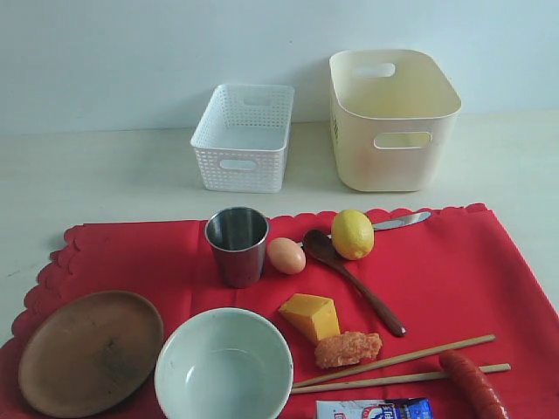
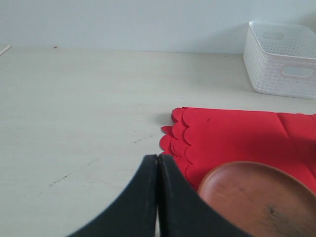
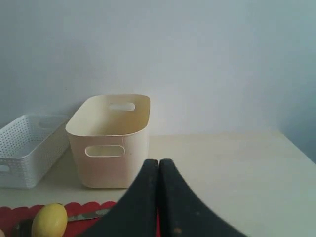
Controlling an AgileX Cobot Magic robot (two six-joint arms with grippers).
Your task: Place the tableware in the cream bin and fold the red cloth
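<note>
Your left fingers (image 2: 143,197) pressed together by the left edge of the large scalloped red cloth (image 1: 463,271), your right fingers (image 3: 173,202) together too, steel cup (image 1: 237,246), round brown wooden plate (image 1: 87,351) and pale greenish-white bowl (image 1: 224,367) resting on that cloth, tall cream plastic bin (image 1: 393,131) far right on the counter (image 1: 105,175)
</note>
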